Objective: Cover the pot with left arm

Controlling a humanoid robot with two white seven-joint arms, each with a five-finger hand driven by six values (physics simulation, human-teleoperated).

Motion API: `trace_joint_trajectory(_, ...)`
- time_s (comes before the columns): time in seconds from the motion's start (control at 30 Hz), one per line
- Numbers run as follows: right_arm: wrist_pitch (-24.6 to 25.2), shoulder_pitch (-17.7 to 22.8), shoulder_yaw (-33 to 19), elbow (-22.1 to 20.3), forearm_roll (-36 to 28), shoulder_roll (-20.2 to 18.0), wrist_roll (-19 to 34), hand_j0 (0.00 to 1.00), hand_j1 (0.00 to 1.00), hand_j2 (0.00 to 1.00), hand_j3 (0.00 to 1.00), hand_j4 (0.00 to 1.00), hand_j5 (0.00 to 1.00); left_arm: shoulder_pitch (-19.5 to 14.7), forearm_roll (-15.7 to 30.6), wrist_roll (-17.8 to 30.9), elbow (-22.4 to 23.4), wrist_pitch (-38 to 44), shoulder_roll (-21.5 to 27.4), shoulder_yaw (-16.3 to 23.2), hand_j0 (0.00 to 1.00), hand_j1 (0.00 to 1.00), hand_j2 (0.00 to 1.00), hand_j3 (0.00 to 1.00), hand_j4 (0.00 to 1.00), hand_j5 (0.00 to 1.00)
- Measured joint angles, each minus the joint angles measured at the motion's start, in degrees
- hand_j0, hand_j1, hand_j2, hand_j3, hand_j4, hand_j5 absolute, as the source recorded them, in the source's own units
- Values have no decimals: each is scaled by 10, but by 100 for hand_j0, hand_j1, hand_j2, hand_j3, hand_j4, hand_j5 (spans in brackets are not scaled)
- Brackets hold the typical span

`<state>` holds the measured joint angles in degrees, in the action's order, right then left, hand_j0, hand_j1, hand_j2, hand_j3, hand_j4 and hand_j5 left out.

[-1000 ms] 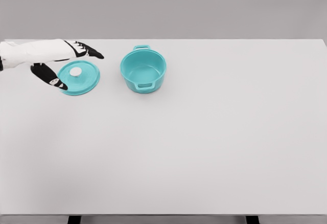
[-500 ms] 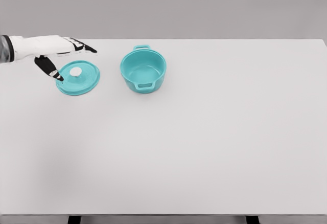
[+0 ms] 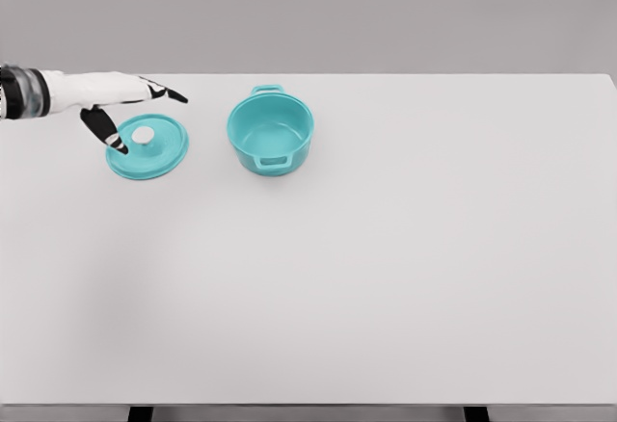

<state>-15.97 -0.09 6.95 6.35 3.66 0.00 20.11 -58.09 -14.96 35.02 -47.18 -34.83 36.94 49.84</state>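
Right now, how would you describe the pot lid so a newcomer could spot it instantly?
Start at the white table and look to its far left part, where the left hand reaches in with fingers spread. Just under that hand lies the teal lid, flat on the table left of the open teal pot. Its white centre knob sets it apart.

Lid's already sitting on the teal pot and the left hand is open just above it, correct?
Not quite. The head view shows the lid lying flat on the table, left of the pot, which is uncovered. The left hand is open just above the lid, as you said.
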Motion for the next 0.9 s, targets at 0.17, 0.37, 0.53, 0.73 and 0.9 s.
trace_joint_trajectory(0.17, 0, 0, 0, 0, 0, 0, 0, 100, 100, 100, 100, 100, 100, -10, -5, 0, 10, 9, -8, 1, 100, 100, 100, 100, 100, 100)
trace_joint_trajectory(0.37, 0, 0, 0, 0, 0, 0, 0, 100, 100, 100, 100, 100, 100, -10, -21, 0, 30, 11, -18, 1, 100, 100, 100, 100, 100, 100)
trace_joint_trajectory(0.53, 0, 0, 0, 0, 0, 0, 0, 100, 100, 100, 100, 100, 100, -10, -28, 0, 40, 11, -26, 0, 100, 100, 100, 100, 100, 100)
trace_joint_trajectory(0.73, 0, 0, 0, 0, 0, 0, 0, 100, 100, 100, 100, 100, 100, -12, -33, 0, 61, 12, -37, -1, 100, 100, 100, 100, 100, 100)
trace_joint_trajectory(0.9, 0, 0, 0, 0, 0, 0, 0, 100, 100, 100, 100, 100, 100, -13, -38, 0, 74, 13, -44, -1, 100, 100, 100, 100, 100, 100)
